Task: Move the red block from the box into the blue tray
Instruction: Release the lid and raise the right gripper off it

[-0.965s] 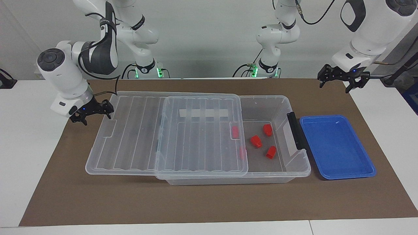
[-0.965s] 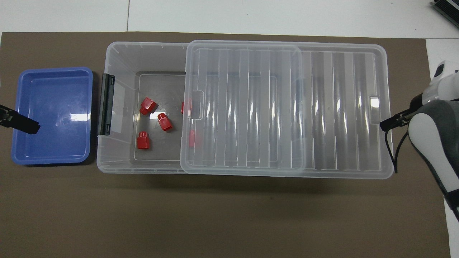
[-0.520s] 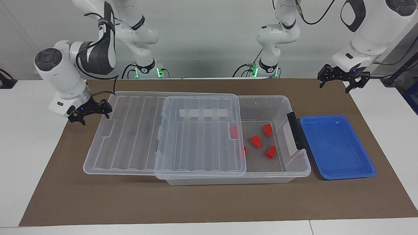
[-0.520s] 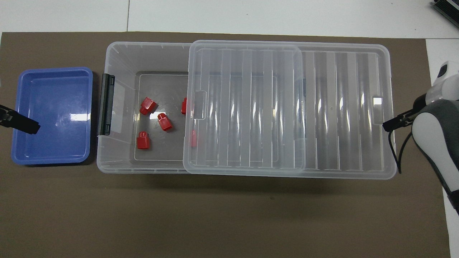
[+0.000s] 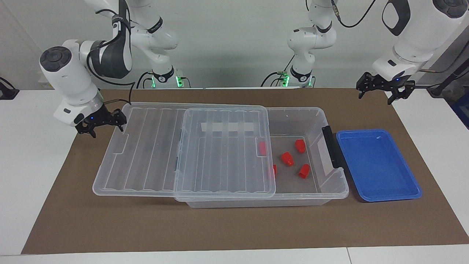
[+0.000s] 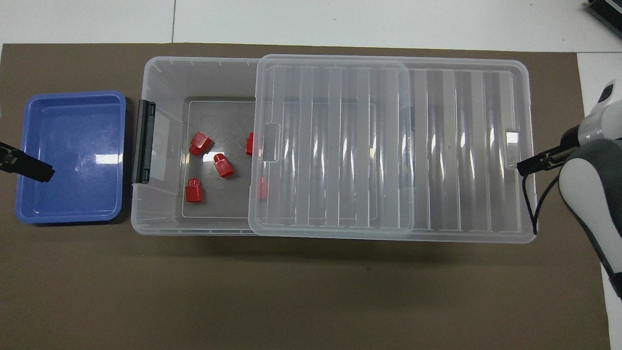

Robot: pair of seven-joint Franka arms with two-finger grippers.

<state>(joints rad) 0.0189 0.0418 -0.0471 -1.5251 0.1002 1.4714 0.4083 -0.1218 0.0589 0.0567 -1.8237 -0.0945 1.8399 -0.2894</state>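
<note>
1. Brown mat (image 5: 227,227) covers a white table; pale wall at the robots' end.
2. Clear box (image 5: 331,190) sits mid-mat, long axis running between the two arms' ends, dark grey clip handle (image 5: 331,146) on its end toward the left arm.
3. Ribbed clear lid (image 5: 146,154) lies on top, slid toward the right arm's end and overhanging there; the box's left-arm end is uncovered.
4. Five red blocks on the box floor: three in the uncovered part (image 5: 287,158) (image 5: 300,146) (image 5: 304,171), one at the lid's edge, partly under it (image 5: 262,147) (image 5: 274,170), one wholly under it.
5. Overhead view shows the same: three clear (image 6: 200,144) (image 6: 223,165) (image 6: 194,190), one at the lid edge, one under the lid.
6. Blue tray (image 5: 377,165) sits on the mat just beside the handle end, toward the left arm's end; nothing in it.
7. Left gripper (image 5: 384,90) hangs in the air over the tray, jaws wide, holding nothing; arm waits.
8. Right gripper (image 5: 100,123) is just beside the lid's overhanging end, jaws wide, nothing gripped; touching the lid or not, cannot tell.
</note>
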